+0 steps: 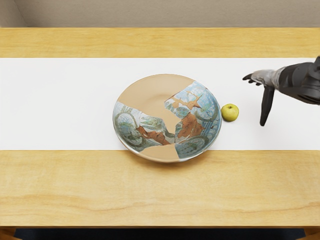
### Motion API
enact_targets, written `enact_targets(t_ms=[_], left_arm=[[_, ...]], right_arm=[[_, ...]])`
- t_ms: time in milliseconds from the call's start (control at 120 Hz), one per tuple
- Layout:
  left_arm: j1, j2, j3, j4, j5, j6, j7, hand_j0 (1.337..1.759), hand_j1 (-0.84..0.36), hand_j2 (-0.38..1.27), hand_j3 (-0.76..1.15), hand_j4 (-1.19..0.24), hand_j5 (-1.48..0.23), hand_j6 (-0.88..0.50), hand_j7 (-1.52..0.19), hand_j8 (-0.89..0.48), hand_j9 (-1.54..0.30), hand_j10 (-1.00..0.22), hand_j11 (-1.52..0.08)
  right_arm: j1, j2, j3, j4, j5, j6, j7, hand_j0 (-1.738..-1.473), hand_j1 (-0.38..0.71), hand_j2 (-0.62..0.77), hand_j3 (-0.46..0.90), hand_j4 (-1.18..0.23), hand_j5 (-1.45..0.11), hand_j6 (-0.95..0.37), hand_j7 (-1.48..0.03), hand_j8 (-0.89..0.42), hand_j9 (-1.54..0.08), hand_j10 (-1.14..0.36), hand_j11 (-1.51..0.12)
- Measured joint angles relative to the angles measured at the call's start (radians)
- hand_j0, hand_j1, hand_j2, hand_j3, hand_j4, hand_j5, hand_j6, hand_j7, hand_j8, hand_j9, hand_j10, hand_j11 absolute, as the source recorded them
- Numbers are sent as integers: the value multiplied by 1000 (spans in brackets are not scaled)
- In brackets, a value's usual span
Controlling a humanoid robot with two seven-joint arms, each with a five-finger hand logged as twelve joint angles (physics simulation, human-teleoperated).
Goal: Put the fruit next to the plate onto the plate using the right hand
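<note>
A small yellow-green apple (230, 112) lies on the white runner just right of the plate (150, 92). The plate is wide and round, tan with blue, green and rust-coloured patches. My right hand (263, 95) comes in from the right edge and hovers to the right of the apple, apart from it. Its dark fingers (266, 106) are stretched out, pointing left, with the thumb toward the front, and hold nothing. The left arm does not show.
A white runner (60, 102) crosses the wooden table (150, 190) from left to right under the plate and apple. Bare wood lies in front of and behind the runner.
</note>
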Motion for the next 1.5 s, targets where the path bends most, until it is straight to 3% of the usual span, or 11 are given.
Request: enact_targets(t_ms=[425, 950, 1500], left_arm=[[0, 0, 0, 0, 0, 0, 0, 1658, 349, 0, 0, 0, 0, 0, 0, 0, 0, 0, 0], [0, 0, 0, 0, 0, 0, 0, 1658, 349, 0, 0, 0, 0, 0, 0, 0, 0, 0, 0], [0, 0, 0, 0, 0, 0, 0, 1658, 349, 0, 0, 0, 0, 0, 0, 0, 0, 0, 0]], right_arm=[[-26, 41, 5, 3, -1, -27, -28, -1658, -322, -4, 0, -26, -31, -28, -30, -27, -31, -26, -31], [-45, 102, -10, -4, -10, -187, -29, -1658, -25, -53, 0, -274, -353, -275, -353, -274, -353, -273, -353], [-61, 188, -126, -4, -23, -400, -29, -1658, 35, -62, 0, -323, -418, -324, -418, -323, -418, -323, -418]])
